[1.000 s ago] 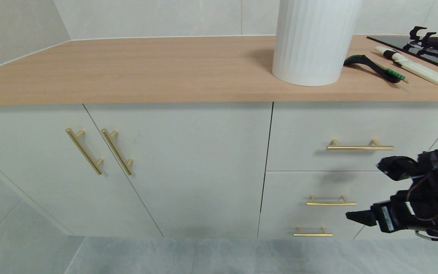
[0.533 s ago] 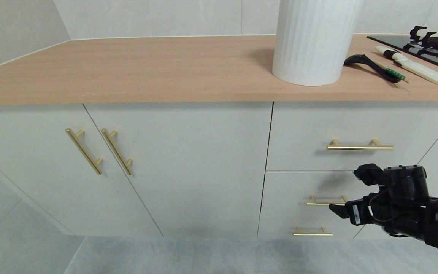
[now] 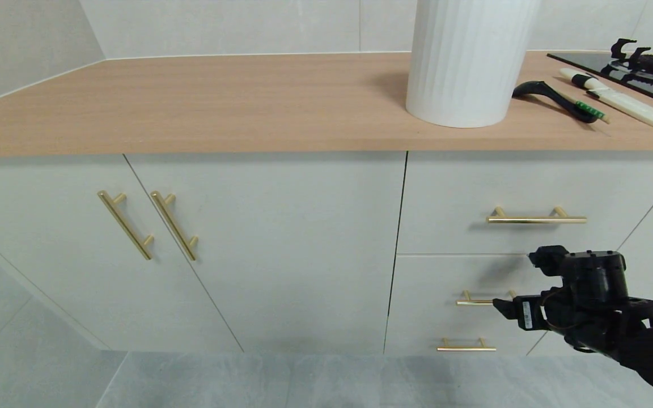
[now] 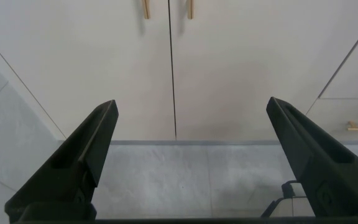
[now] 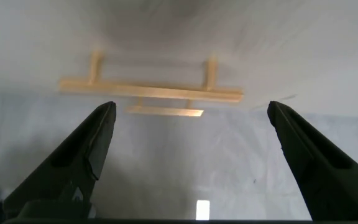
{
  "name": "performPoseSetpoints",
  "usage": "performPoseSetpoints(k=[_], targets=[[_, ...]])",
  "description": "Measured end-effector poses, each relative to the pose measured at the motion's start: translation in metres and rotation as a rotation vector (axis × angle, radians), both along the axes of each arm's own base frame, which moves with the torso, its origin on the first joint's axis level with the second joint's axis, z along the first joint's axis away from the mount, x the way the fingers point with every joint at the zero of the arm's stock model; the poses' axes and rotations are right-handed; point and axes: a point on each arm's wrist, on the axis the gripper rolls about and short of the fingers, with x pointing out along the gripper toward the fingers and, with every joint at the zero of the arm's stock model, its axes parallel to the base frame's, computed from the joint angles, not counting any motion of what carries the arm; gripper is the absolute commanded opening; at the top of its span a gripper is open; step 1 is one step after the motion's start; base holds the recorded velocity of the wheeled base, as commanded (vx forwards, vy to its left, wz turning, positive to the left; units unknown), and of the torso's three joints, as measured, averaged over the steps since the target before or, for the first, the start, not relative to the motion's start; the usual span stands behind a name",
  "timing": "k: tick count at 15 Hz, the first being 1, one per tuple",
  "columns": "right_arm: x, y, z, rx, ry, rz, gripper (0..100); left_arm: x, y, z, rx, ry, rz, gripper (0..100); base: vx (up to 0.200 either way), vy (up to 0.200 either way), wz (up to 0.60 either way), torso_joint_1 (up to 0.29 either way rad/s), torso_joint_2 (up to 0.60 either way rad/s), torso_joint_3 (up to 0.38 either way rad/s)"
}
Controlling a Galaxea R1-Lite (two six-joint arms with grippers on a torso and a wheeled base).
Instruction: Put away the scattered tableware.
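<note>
On the wooden countertop (image 3: 219, 102) at the far right lie a black ladle (image 3: 556, 97), chopsticks with a green band (image 3: 592, 110) and a long white utensil (image 3: 624, 103). My right gripper (image 3: 522, 283) hangs open in front of the drawer stack, its fingers level with the middle drawer's gold handle (image 3: 476, 302). The right wrist view has that handle (image 5: 151, 92) just ahead of the open right gripper (image 5: 188, 149), not touching. My left gripper (image 4: 188, 155) is open and holds nothing, low before the cabinet doors.
A tall white ribbed container (image 3: 465, 62) stands on the counter beside the utensils. A black hob (image 3: 647, 68) sits at the far right corner. The top drawer handle (image 3: 536, 218), the bottom handle (image 3: 466, 347) and two slanted door handles (image 3: 148, 225) are gold.
My right gripper has swung left from the picture's right edge to in front of the middle drawer handle. Nothing on the counter has moved.
</note>
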Motion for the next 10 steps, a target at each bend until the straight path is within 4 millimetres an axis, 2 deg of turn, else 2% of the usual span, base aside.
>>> performPoseSetpoints(k=[4,10], targets=[[0.018,0.002,-0.016,-0.029,-0.075,-0.119,100,0.000,0.000,0.000,0.000,0.000,0.000,100,0.000,0.000,0.00,0.000,0.00,0.000],[0.028,0.005,-0.032,0.005,-0.049,-0.145,100,0.000,0.000,0.000,0.000,0.000,0.000,100,0.000,0.000,0.00,0.000,0.00,0.000]])
